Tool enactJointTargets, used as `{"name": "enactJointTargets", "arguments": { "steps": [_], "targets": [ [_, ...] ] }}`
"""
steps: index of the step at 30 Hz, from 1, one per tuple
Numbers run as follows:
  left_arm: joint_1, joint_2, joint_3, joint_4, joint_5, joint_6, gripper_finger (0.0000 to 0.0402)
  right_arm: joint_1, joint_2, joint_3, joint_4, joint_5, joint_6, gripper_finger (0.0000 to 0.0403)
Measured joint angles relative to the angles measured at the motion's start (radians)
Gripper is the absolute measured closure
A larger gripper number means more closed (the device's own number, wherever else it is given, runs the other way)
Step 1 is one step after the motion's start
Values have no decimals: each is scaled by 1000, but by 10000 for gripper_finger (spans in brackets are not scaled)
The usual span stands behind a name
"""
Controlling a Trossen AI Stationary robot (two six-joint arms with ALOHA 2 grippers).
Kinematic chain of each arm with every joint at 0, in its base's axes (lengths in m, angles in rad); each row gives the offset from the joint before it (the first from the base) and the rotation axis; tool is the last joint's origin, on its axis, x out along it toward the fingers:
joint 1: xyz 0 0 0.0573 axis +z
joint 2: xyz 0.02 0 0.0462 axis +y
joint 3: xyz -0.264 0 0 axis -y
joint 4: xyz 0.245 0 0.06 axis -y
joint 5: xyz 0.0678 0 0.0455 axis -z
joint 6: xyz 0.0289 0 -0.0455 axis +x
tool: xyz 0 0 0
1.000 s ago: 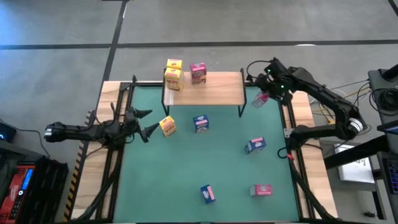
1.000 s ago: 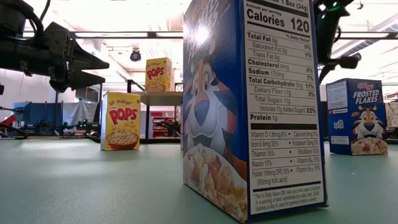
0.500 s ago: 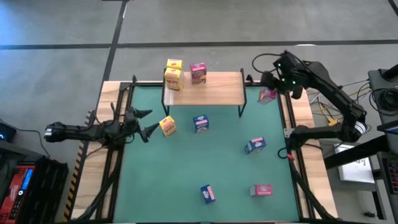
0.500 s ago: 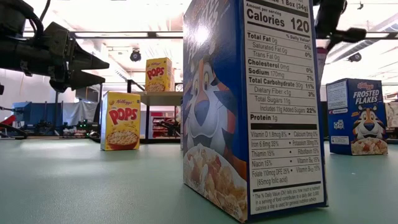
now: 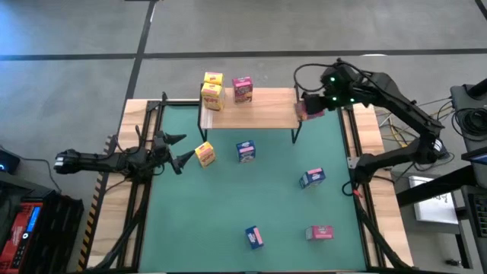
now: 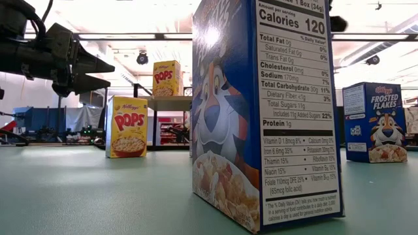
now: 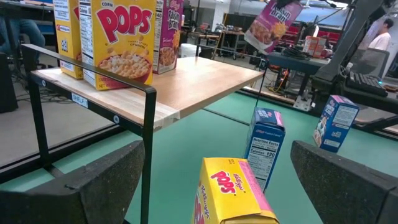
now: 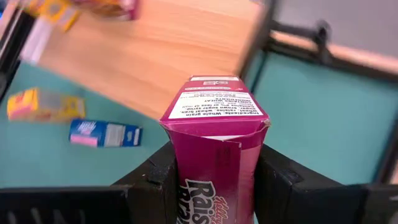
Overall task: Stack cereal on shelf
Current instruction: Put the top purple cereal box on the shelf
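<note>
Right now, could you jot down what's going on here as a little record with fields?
Shelf: two yellow boxes and one pink box at its left end
Right claw: shut on a pink cereal box, held in the air over the shelf's right end
Left claw: open, empty, beside a yellow box on the green mat
Loose on the mat: three blue boxes, one yellow, one pink

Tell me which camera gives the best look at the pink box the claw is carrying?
The right wrist view: the pink box fills it, pinched in the right claw above the shelf. The high view shows it small at the shelf's right end. The left wrist view catches it tilted in the air. The low view doesn't show it.
</note>
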Motion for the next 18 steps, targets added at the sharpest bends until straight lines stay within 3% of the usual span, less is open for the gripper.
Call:
{"name": "enactJointTargets", "arguments": {
  "steps": [9,18],
  "targets": [
    [0,0,0,0,0,0,15,114,157,117,85,-2,-403,268],
    [0,0,0,0,0,0,15,185,356,273,83,-8,-685,268]
  ]
}}
